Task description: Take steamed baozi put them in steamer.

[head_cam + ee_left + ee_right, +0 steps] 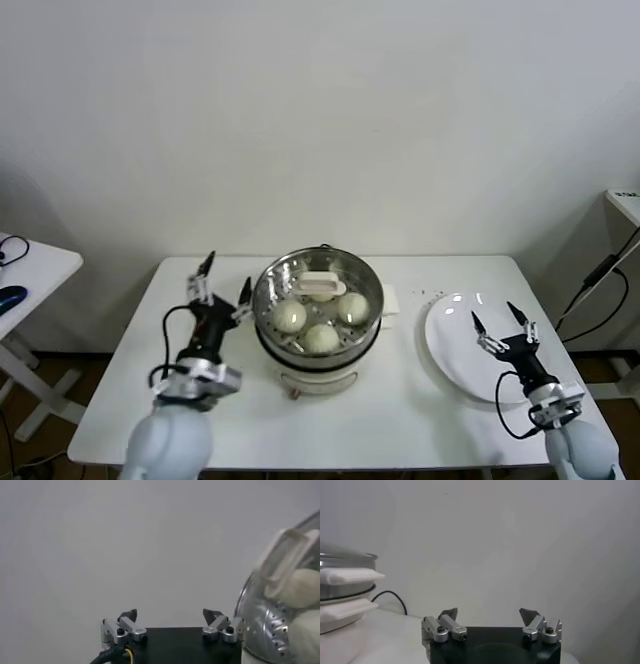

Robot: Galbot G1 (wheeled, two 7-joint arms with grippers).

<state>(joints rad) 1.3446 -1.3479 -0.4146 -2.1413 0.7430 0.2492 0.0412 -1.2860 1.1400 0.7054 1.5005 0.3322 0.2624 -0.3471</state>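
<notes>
Nearest, the left gripper [222, 282] hovers beside the steamer [318, 322], jaws wide and empty; the right gripper [500, 326] hangs over the bare white plate [448, 350], equally wide. Four baozi [321, 338] show inside the steamer — the fourth partly hidden under the white handle [322, 286]. Judged nearly done: keep both arms clear of the counter [400, 410].

Cream-white baozi [290, 317] — shiny steel steamer [270, 283] — white plate [445, 345]

Black wrists, silver screwed claw mounts, dark pointed tips, black cables, pale grey-blue forearms.
</notes>
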